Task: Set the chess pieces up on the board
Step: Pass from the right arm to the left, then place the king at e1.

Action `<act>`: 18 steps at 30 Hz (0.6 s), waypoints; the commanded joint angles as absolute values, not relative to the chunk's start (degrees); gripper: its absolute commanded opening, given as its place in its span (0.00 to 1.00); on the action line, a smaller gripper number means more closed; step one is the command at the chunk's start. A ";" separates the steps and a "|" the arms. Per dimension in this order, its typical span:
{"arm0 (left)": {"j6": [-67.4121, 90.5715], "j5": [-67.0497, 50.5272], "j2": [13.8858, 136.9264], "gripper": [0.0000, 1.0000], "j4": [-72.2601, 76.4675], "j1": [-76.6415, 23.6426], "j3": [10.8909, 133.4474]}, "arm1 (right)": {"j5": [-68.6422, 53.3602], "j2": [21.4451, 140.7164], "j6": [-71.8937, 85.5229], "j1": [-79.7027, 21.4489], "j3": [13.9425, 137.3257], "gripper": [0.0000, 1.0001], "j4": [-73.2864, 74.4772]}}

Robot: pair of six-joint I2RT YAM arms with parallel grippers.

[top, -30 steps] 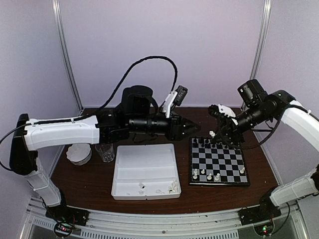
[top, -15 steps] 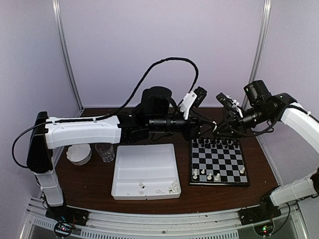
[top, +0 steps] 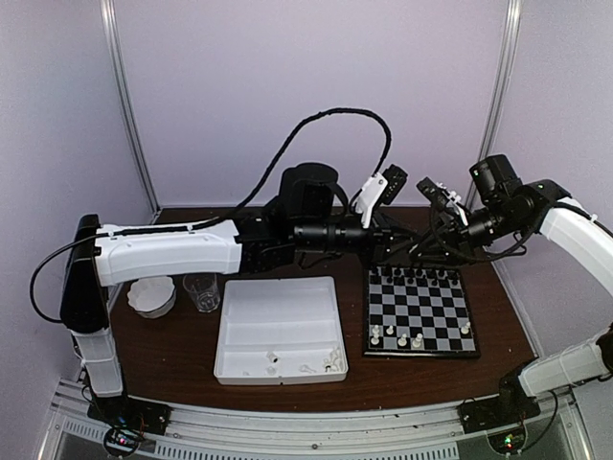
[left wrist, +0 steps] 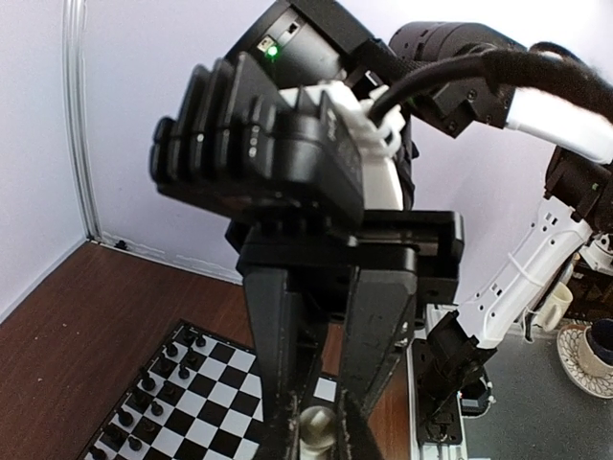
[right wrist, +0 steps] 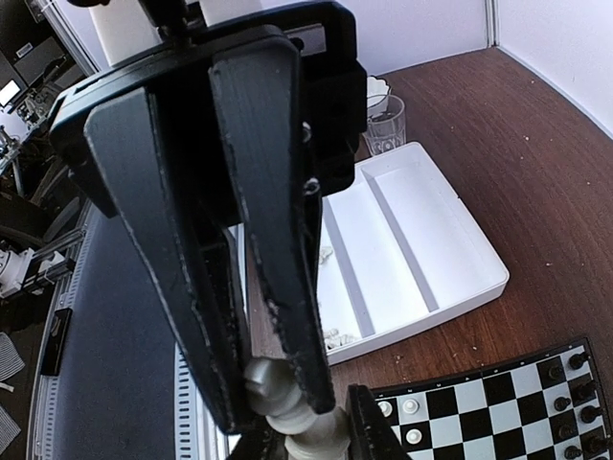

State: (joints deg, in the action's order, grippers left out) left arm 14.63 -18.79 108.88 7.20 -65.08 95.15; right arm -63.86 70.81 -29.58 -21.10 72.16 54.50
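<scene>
The board (top: 421,354) lies at the right of the table. Black chess pieces (top: 414,275) fill its far rows, and a few white ones (top: 402,337) stand on its near row. Above the board my two grippers meet tip to tip. The left gripper (top: 404,251) comes in from the left and the right gripper (top: 423,247) from the right. In the left wrist view the left gripper (left wrist: 321,443) is shut on a white chess piece (left wrist: 328,429). The right gripper (right wrist: 270,395) is shut on the same white piece (right wrist: 287,407).
A white three-compartment tray (top: 280,316) sits left of the board, with a few white pieces (top: 330,361) in its near right corner. A clear glass (top: 201,291) and a white ribbed dish (top: 151,296) stand left of the tray. The table's near edge is close in front of the board.
The left arm has reached further right to the right gripper, and its jaws have closed on the white piece. The right gripper has risen a little.
</scene>
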 commanded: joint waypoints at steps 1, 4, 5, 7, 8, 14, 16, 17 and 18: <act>14.81 -19.31 110.54 0.02 9.67 -64.89 96.99 | -65.22 69.58 -30.02 -19.73 72.08 0.19 55.70; 14.17 -17.99 111.42 0.01 9.67 -64.87 97.67 | -67.46 69.03 -35.57 -13.31 73.05 0.33 62.48; 13.93 -17.47 111.87 0.01 9.68 -64.93 97.98 | -68.23 69.00 -39.10 -9.90 73.69 0.39 66.06; 13.77 -16.88 113.56 0.00 10.13 -64.86 98.73 | -68.91 69.35 -47.53 -1.80 75.48 0.49 74.44; 13.76 -16.94 114.65 0.00 10.31 -64.90 99.46 | -68.72 69.79 -52.14 2.13 76.18 0.51 78.86; 11.83 -17.51 123.92 0.00 7.90 -66.35 106.94 | -72.33 75.06 -70.71 23.43 75.27 0.55 95.96; 10.45 -17.70 127.05 0.00 6.77 -67.22 109.45 | -73.46 77.76 -70.14 28.24 74.69 0.71 97.37; 9.83 -17.69 128.68 0.00 6.24 -67.76 110.64 | -74.64 78.96 -71.07 30.05 74.21 0.90 98.82; 9.38 -17.81 130.07 0.00 5.81 -68.25 111.93 | -76.21 79.80 -73.24 31.50 73.69 0.98 100.99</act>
